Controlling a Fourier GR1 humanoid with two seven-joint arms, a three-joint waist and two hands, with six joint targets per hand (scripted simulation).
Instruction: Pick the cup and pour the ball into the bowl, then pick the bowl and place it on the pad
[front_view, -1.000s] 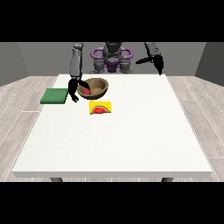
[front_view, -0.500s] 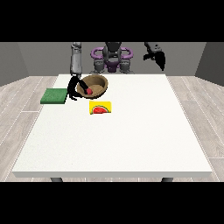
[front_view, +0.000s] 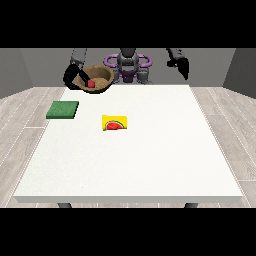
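The hand at the view's left (front_view: 71, 78) has its fingers curled round the rim of the wooden bowl (front_view: 100, 76), holding it lifted above the desk (front_view: 150, 160) with the red ball (front_view: 91, 84) inside. Grasping looks done; the carry is under way. Next, it should bring the bowl over the green pad (front_view: 63, 109) and lower it level. The hand at the view's right (front_view: 182, 66) hangs idle; its fingers I cannot make out.

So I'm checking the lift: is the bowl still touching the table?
Apart. In the front view the bowl, with the red ball inside, is held up by the hand at the view's left, clear above the table.
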